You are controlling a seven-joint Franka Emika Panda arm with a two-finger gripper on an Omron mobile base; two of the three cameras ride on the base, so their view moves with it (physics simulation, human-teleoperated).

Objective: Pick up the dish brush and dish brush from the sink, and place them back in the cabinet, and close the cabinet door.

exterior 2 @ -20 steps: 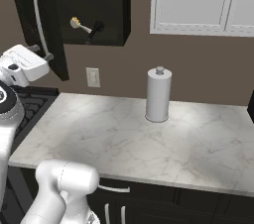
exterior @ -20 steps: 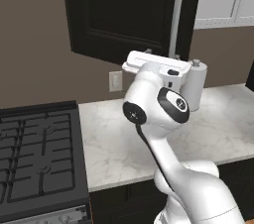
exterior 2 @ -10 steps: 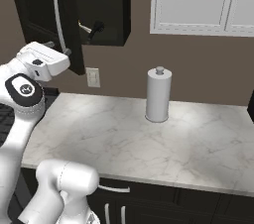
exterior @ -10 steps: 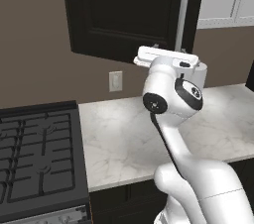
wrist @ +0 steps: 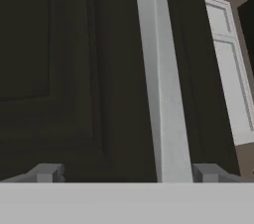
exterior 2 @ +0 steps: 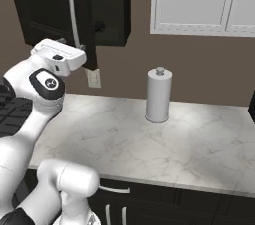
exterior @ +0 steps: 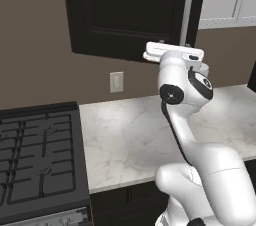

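Since a second ago the door (exterior 2: 52,7) has swung partway shut over the cabinet (exterior 2: 112,5), and the gripper (wrist: 126,173) has followed it up. Its jaws stand wide, empty, either side of the handle (wrist: 161,94). One brush (exterior 2: 99,26) shows inside the gap.

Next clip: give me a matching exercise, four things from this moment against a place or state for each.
Things:
1. paper towel roll
2. stove
3. tool
4. outlet

Descriptions:
A. open, facing the black door's silver handle
B. on the wall under the black cabinet
C. upright on the counter
D. left of the counter

Pairs: 1-C, 2-D, 3-A, 4-B
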